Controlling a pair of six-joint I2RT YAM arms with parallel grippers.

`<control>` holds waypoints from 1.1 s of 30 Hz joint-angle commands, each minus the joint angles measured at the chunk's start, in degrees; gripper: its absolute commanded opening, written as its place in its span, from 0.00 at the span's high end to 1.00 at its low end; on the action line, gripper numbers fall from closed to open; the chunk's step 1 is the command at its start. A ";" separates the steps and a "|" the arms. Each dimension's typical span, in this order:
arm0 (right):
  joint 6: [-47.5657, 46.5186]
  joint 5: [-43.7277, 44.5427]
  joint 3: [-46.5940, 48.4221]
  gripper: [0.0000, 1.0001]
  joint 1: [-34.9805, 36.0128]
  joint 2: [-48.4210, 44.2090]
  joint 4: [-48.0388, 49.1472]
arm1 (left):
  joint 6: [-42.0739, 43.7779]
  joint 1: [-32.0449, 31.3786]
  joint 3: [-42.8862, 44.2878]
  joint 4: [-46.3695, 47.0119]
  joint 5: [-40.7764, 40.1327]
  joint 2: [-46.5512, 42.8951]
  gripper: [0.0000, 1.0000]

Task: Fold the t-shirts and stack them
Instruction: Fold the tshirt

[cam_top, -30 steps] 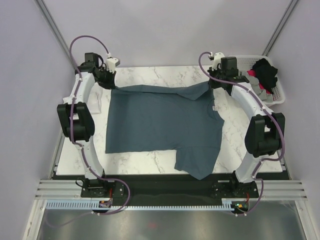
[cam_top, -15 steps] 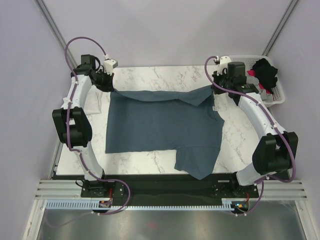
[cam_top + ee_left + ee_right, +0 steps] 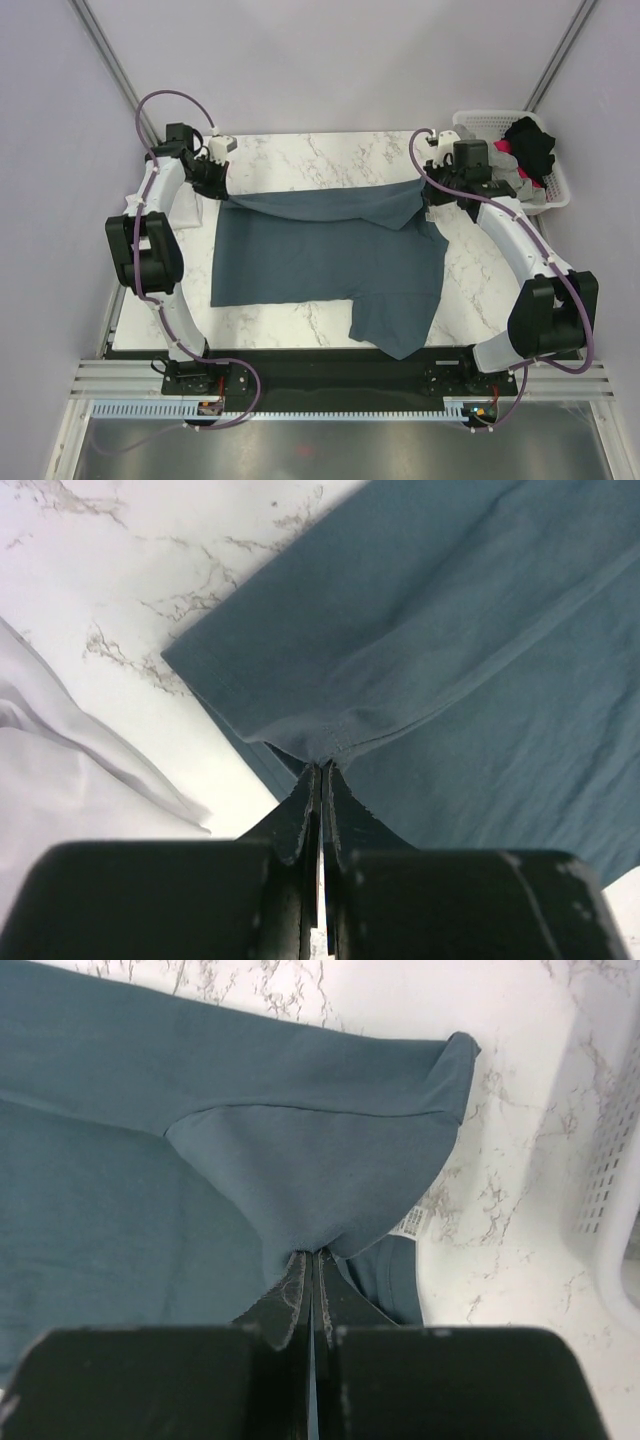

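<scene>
**Item 1.** Left pincer (image 3: 320, 772), black, two-fingered. Its fingers are pressing together on the far left hem corner of the slate-blue short-sleeved cloth t-shirt (image 3: 320, 250). They are pinching a small pucker of the stitched edge and holding it just above the white marble-patterned table (image 3: 330, 150).

**Item 2.** Crumpled white cloth (image 3: 70, 770). It is lying on the table just left of the left pincer, under that arm. A strip of bare marble is showing between it and the blue shirt.

**Item 3.** The slate-blue t-shirt. Its body is lying flat on the table between the two pincers and nearward of them. Its far edge is sagging as a raised band from one pincer to the other. One sleeve, nearward of the right pincer, is drooping over the table's near edge.

**Item 4.** Right pincer (image 3: 310, 1258), black, two-fingered. Its fingers are clamping together on the shirt's far right part, beside the sleeve seam, and lifting the cloth into a peak. A small white label (image 3: 412, 1222) is showing just right of the fingertips.

**Item 5.** White plastic lattice basket (image 3: 556, 190). It is standing right of the right pincer at the table's far right corner. It is holding a bunched black garment (image 3: 530, 145) along with grey and pink cloth.
</scene>
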 commanded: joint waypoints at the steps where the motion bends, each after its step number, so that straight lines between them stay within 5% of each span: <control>1: 0.85 -1.67 -1.62 1.00 -0.10 -1.32 1.68 | 0.02 0.65 -0.49 -0.65 -2.07 0.18 0.98; 4: 0.32 -1.85 -2.77 0.99 -0.10 -0.44 1.68 | -0.42 0.74 -0.40 -1.54 -4.00 1.41 0.95; 6: -0.03 -1.58 -3.21 0.95 -0.11 -0.44 1.77 | -1.21 1.00 -0.66 -1.80 -4.45 1.77 0.84; 14: 0.14 -1.67 -4.97 0.94 -0.10 -0.61 1.86 | -0.77 2.06 -4.53 -1.71 -5.85 0.19 0.74; 15: 0.14 -1.67 -5.06 0.91 -0.10 -0.61 1.86 | -0.86 2.06 -4.70 -1.63 -5.94 -0.16 0.73; 19: -0.56 0.34 -3.40 0.53 -0.10 -0.96 1.42 | -2.26 2.24 -4.18 -1.36 -4.28 -1.66 0.72; 22: -1.52 2.90 -1.55 0.41 -0.10 -1.40 1.33 | -3.93 1.97 -2.43 -2.41 -2.78 -1.75 0.70; 31: 0.93 -2.89 0.91 0.40 -0.10 -1.05 0.81 | -8.06 2.06 -1.54 -10.94 1.08 0.80 0.68; 33: 1.46 -4.91 1.00 0.41 -0.02 -0.35 0.46 | -8.59 1.97 -2.50 -11.99 2.22 1.68 0.57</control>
